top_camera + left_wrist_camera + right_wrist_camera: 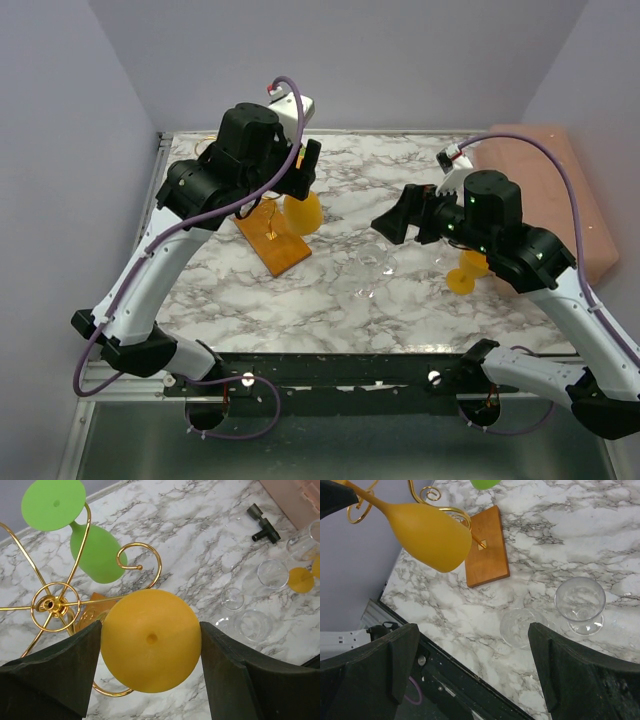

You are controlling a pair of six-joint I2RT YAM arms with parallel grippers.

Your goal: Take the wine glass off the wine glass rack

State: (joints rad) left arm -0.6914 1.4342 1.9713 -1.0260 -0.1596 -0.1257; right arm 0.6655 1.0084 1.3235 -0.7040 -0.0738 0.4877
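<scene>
Marble bench (pixel 400 190), lilac walls (pixel 350 60). My left fingers (pixel 60 675) clasp the wine glass (pixel 151 640), right fingers (pixel 375 665) spread; left wrist alone shows a black fitting (pixel 262 523).

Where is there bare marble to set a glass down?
Bare: near-left marble between the rack base and front rail; far middle strip behind the clear glasses. Crowded: centre around those glasses, and right, by a yellow glass.

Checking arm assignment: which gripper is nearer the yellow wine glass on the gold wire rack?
Left. The left gripper clasps the yellow wine glass by its foot; the right gripper hangs open over the marble table, apart from it.
</scene>
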